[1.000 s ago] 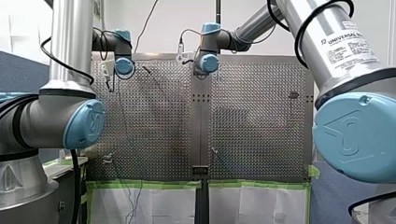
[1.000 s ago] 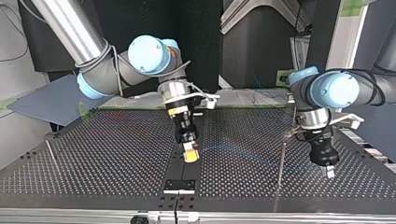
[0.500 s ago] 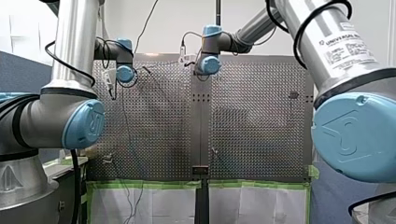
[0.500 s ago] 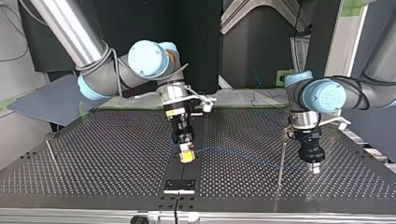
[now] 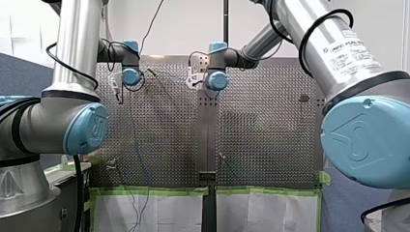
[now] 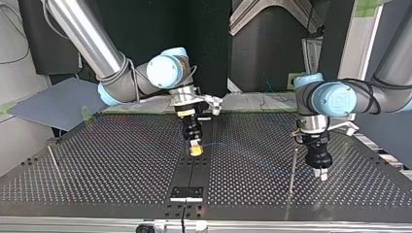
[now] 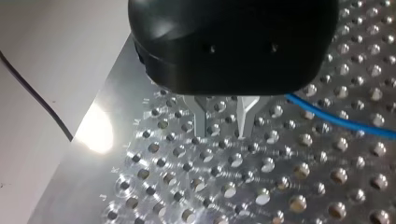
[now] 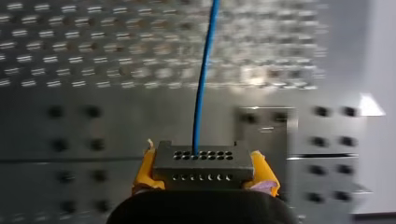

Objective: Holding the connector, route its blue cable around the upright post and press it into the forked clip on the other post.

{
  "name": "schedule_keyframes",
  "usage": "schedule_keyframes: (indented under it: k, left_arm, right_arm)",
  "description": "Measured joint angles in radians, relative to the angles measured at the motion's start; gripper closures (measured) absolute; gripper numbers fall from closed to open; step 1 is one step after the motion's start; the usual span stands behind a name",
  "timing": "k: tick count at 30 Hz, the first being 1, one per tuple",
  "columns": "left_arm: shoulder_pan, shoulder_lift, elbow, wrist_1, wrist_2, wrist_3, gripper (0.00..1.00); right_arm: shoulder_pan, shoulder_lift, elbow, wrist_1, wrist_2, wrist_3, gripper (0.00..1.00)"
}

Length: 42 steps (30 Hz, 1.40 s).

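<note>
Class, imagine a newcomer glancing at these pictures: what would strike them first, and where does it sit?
My right pincer, with yellow pads, clamps a dark grey connector, from which a blue cable runs out over the perforated table. At the top view's right, my left pincer hangs open and empty beside a thin upright post.

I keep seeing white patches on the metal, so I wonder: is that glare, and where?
Left wrist view: yes, a white glare patch on the table beside my left gripper, plus small glints round the holes. Right wrist view: a bright glint on the table to one side of the connector. Top view: the table looks dark, without strong glare.
</note>
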Motion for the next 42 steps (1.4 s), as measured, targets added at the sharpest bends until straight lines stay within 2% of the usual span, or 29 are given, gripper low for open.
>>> schedule_keyframes:
  k: [5, 16, 18, 19, 21, 30, 36, 42]
  left_arm:
    - [-0.004, 0.000, -0.011, 0.004, 0.008, -0.021, 0.53]
    - [-0.013, 0.000, -0.026, 0.012, 0.001, -0.044, 0.50]
    - [-0.014, -0.001, -0.026, 0.021, 0.011, -0.053, 0.38]
    - [-0.014, -0.001, -0.026, 0.026, 0.017, -0.058, 0.38]
    - [-0.014, -0.003, -0.026, 0.042, 0.032, -0.074, 0.25]
    - [-0.020, -0.066, -0.023, 0.063, 0.100, -0.140, 0.25]
    - [-0.023, -0.093, -0.023, 0.053, 0.076, -0.142, 0.25]
    - [-0.024, -0.095, -0.023, 0.041, 0.048, -0.142, 0.25]
  right_arm:
    - [-0.003, 0.016, 0.028, -0.016, 0.011, -0.002, 0.81]
    - [-0.010, 0.020, 0.079, -0.055, 0.012, -0.002, 0.81]
    - [-0.010, 0.020, 0.084, -0.057, 0.012, -0.002, 0.81]
    - [-0.010, 0.021, 0.087, -0.058, 0.012, -0.002, 0.81]
    - [-0.010, 0.021, 0.093, -0.061, 0.012, -0.001, 0.81]
    - [-0.014, 0.023, 0.123, -0.080, 0.012, 0.004, 0.81]
    - [-0.026, 0.024, 0.143, -0.106, 0.013, 0.005, 0.81]
    - [-0.042, 0.026, 0.191, -0.157, 0.018, 0.007, 0.81]
